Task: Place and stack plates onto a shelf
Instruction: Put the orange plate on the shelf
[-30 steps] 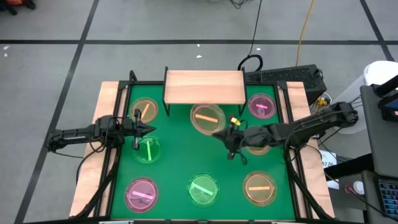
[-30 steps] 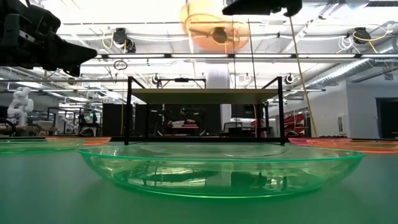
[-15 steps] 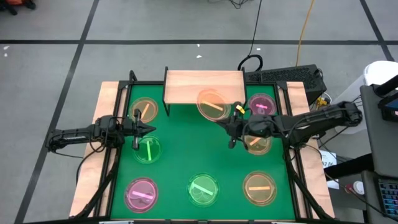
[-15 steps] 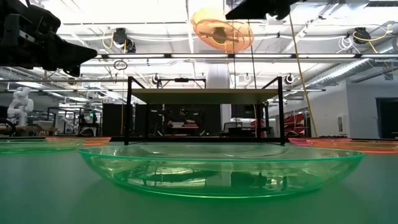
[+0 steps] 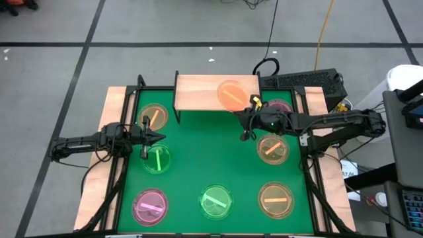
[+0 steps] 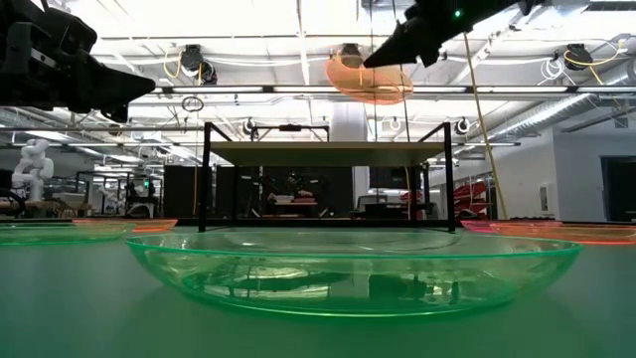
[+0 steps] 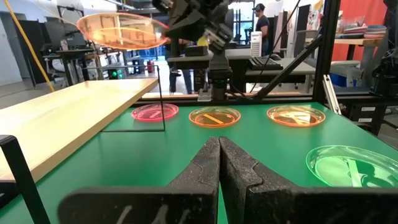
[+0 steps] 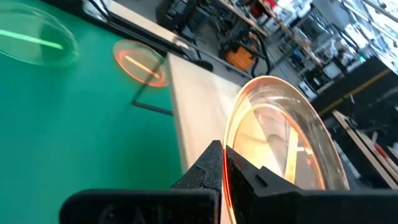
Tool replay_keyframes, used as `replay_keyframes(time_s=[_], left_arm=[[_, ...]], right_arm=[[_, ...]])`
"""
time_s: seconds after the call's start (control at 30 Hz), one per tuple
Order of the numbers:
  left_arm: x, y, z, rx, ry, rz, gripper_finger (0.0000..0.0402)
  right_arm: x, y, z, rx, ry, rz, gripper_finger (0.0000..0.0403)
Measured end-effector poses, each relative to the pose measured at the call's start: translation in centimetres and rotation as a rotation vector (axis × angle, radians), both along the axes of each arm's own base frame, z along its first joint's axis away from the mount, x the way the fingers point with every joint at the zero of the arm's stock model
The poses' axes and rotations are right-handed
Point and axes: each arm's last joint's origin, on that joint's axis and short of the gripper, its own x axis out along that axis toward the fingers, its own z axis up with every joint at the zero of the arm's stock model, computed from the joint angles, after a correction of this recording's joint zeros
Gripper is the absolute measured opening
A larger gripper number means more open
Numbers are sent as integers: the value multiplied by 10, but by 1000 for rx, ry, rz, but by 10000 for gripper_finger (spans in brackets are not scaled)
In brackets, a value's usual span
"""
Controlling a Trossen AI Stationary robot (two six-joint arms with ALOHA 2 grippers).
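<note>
A: How far along is this? The shelf (image 5: 216,92) at the desk's (image 5: 198,165) far edge is sitting bare.

B: Barely begun. The right pincer (image 5: 247,114) is clamping an amber plate (image 5: 231,94) over its right end; seven plates are waiting on the desk. The left pincer (image 5: 149,137) is idling closed, near the left edge.

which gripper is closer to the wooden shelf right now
Right. The right gripper is shut on an amber plate held above the shelf. The left gripper, shut and empty, hovers off the shelf's left front corner.
</note>
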Motion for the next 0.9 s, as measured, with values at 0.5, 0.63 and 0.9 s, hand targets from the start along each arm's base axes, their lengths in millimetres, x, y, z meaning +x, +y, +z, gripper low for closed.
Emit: replay_keyframes(time_s=[0.5, 0.63, 0.9], left_arm=[[0, 0, 0, 0, 0, 0, 3], [0, 0, 0, 0, 0, 0, 3], [0, 0, 0, 0, 0, 0, 3]], right_arm=[[-7, -40, -14, 56, 100, -132, 0], [-5, -50, -23, 63, 137, -163, 0], [1, -68, -42, 87, 208, -204, 0]])
